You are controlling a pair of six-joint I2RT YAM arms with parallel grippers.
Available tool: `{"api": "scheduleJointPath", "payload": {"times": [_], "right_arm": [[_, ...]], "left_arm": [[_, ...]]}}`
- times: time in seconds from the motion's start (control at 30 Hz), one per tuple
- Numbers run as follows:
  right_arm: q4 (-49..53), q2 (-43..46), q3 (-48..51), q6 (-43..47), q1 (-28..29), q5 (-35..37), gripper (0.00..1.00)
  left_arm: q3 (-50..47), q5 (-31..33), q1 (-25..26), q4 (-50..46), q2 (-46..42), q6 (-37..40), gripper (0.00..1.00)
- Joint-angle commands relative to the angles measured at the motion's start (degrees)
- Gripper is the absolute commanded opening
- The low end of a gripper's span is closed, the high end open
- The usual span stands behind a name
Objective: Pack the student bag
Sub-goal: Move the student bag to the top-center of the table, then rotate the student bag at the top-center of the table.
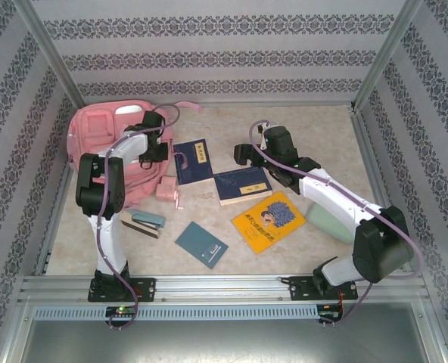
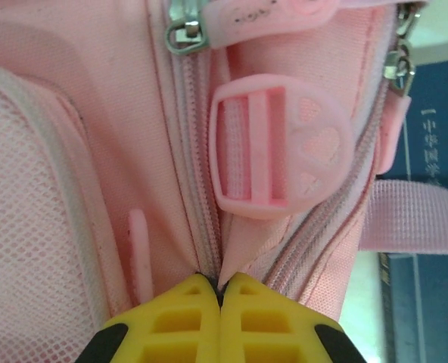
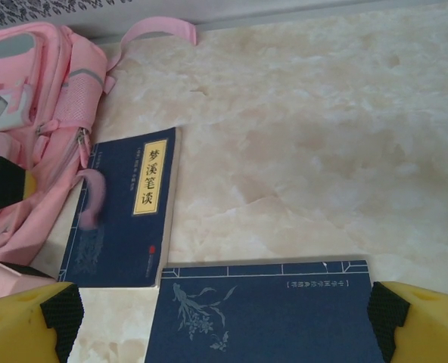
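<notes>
The student bag (image 1: 103, 144) is a big pink backpack lying at the back left of the table. My left gripper (image 1: 154, 144) is down on its right side. In the left wrist view its yellow fingertips (image 2: 220, 291) are shut on a fold of the student bag's (image 2: 95, 151) pink fabric between two zippers, just below a pink plastic buckle (image 2: 277, 147). My right gripper (image 1: 247, 155) hangs open over a navy book (image 3: 269, 310), with nothing between its fingers (image 3: 27, 321). The student bag (image 3: 35, 91) lies at the left of the right wrist view.
A second navy book (image 1: 194, 161) with a yellow label lies against the bag. A small pink pencil sharpener, a teal stapler (image 1: 144, 221), a teal notebook (image 1: 201, 243) and a yellow book (image 1: 269, 221) lie nearer me. A pale green item (image 1: 326, 219) sits under the right arm.
</notes>
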State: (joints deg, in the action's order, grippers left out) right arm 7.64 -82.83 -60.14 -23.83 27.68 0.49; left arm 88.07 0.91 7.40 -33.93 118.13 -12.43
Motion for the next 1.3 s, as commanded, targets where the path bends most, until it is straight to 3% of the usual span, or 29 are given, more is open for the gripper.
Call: {"api": "scheduleJointPath", "payload": {"times": [0.0,0.3,0.47,0.5,0.57,0.67,0.87,0.97,1.13,1.27], "right_arm": [[0.8,-0.9,-1.3,0.5,1.0,-0.7,0.98],[0.8,-1.4,-0.8,-0.2,2.2,-1.8,0.98],[0.8,-2.3,-1.0,-0.6,3.2,-2.0,0.98],[0.7,-2.5,-1.1,-0.8,3.2,-2.2,0.98],[0.4,-3.3,-1.4,-1.1,3.3,-2.7,0.98],[0.2,-5.2,-2.5,-1.5,3.4,-2.9,0.98],[0.0,-14.7,-10.7,-3.0,2.8,-6.1,0.98],[0.1,-21.4,-17.3,-4.7,2.1,-9.4,0.88],[0.8,-32.0,-28.5,-7.0,1.0,-14.1,0.76],[0.7,-40.6,-36.7,-9.2,0.0,-17.7,0.57]], "left_arm": [[1.9,-7.3,5.1,-2.4,3.1,-2.3,0.0],[10.1,-11.5,9.5,-3.3,6.8,-8.0,0.0],[15.0,-12.6,11.0,-5.5,6.6,-8.5,0.05],[15.2,-12.2,11.1,-5.9,6.0,-8.4,0.07],[15.2,-10.2,11.0,-7.1,4.6,-7.9,0.25],[14.4,-8.3,11.1,-8.7,2.6,-8.0,0.26],[5.6,-4.9,11.0,-7.9,-6.1,-12.6,0.38],[-1.1,-3.5,11.1,-7.3,-11.5,-15.0,0.43],[-10.6,-2.3,11.0,-6.9,-19.7,-19.2,0.42],[-18.3,-2.9,10.9,-6.0,-25.6,-24.1,0.42]]}}
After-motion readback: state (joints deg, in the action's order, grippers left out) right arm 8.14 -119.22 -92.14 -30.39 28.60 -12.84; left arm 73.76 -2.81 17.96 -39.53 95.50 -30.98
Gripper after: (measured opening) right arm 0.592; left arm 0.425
